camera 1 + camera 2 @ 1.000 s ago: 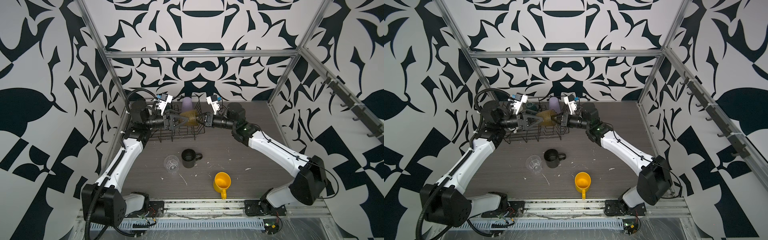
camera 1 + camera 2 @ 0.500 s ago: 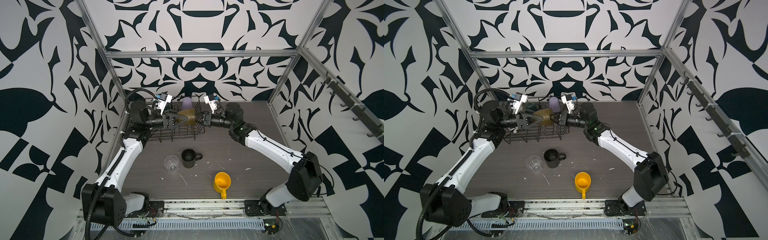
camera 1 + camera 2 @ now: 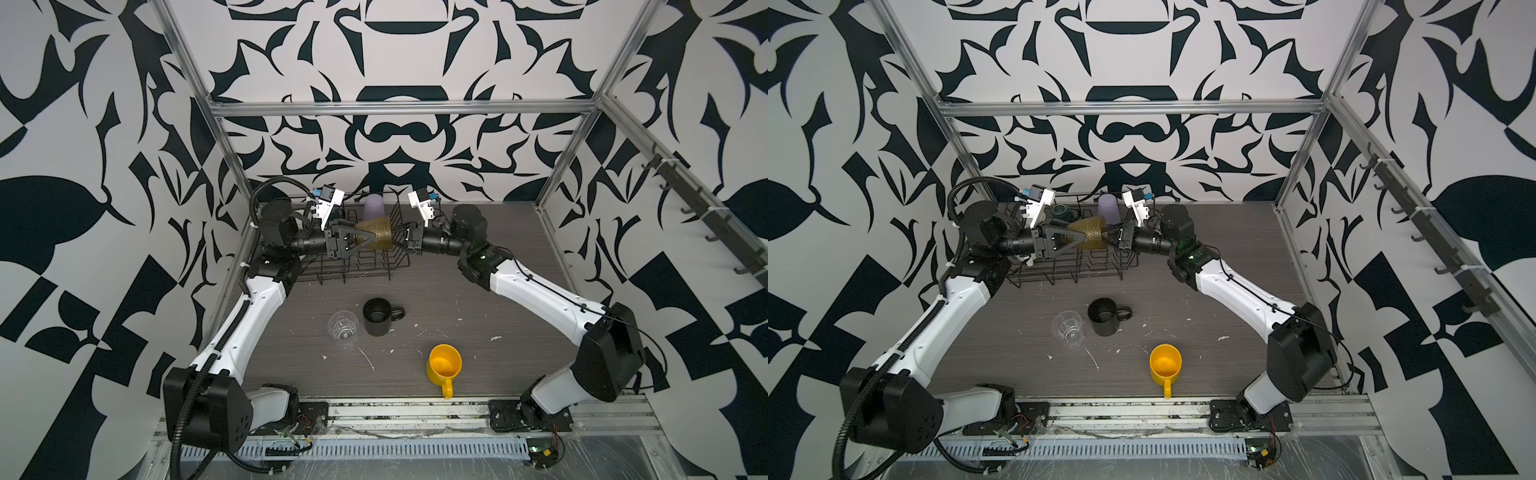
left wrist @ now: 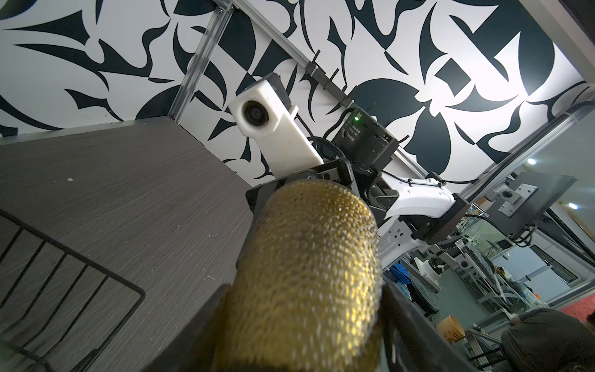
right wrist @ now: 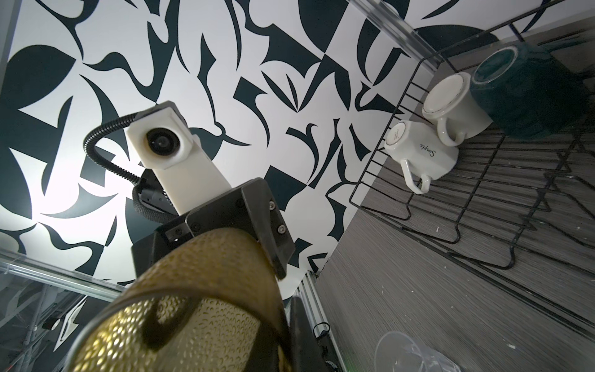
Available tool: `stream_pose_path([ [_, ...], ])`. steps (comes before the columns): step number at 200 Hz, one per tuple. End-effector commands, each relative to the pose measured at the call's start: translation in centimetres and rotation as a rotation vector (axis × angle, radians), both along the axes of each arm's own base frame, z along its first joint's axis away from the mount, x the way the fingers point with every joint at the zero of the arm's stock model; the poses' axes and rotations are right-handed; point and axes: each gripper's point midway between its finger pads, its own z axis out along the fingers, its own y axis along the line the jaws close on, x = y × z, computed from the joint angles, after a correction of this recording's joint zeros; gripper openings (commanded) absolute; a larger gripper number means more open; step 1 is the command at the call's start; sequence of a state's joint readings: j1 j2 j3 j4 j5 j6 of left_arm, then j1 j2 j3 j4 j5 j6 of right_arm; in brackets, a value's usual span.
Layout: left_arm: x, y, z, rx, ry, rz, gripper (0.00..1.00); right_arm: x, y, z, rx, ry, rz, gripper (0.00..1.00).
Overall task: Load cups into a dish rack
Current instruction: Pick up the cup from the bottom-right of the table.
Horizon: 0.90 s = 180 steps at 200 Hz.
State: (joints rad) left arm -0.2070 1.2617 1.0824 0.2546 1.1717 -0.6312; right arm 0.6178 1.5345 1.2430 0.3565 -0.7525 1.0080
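Left claw (image 3: 371, 241) joined right claw (image 3: 394, 242) gripping one glass (image 3: 380, 230).

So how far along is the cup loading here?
Done: lilac tumbler, teal mug and two white mugs sit in the rack. In hand: the olive glass, gripped at both ends by left gripper and right gripper above the rack. Still to load: clear glass, black mug and yellow mug, all on the table.
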Motion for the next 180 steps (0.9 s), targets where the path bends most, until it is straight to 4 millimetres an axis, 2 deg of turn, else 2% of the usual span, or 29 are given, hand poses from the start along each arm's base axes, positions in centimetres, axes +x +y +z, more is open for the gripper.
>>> stream_pose_path([
  [1, -0.8, -0.1, 0.2, -0.002, -0.034, -0.007, 0.08, 0.5, -0.8, 1.4, -0.009, -0.053, -0.08, 0.06],
  [23, -0.7, -0.1, 0.3, 0.0, -0.039, -0.001, 0.0, 0.4, -1.0, 1.2, -0.014, -0.052, -0.085, 0.13],
  [69, -1.1, 0.1, 0.5, 0.008, -0.057, 0.01, 0.0, 0.6, -1.3, 1.2, -0.021, -0.046, -0.095, 0.34],
  [92, -1.3, 0.2, 0.8, 0.014, -0.062, 0.016, 0.0, 1.0, -2.2, 0.6, -0.043, -0.028, -0.134, 0.47],
  [125, -0.5, 0.7, 0.8, 0.072, -0.103, 0.107, 0.0, 1.7, -5.4, -0.8, -0.12, -0.018, -0.242, 0.58],
  [155, 1.6, 1.3, 0.5, 0.142, -0.067, 0.216, 0.0, 1.1, -9.3, -2.0, -0.3, -0.081, -0.388, 0.72],
  [180, 3.9, 2.0, 0.0, 0.217, -0.007, 0.321, 0.0, 0.4, -12.4, -2.7, -0.42, -0.127, -0.487, 0.79],
])
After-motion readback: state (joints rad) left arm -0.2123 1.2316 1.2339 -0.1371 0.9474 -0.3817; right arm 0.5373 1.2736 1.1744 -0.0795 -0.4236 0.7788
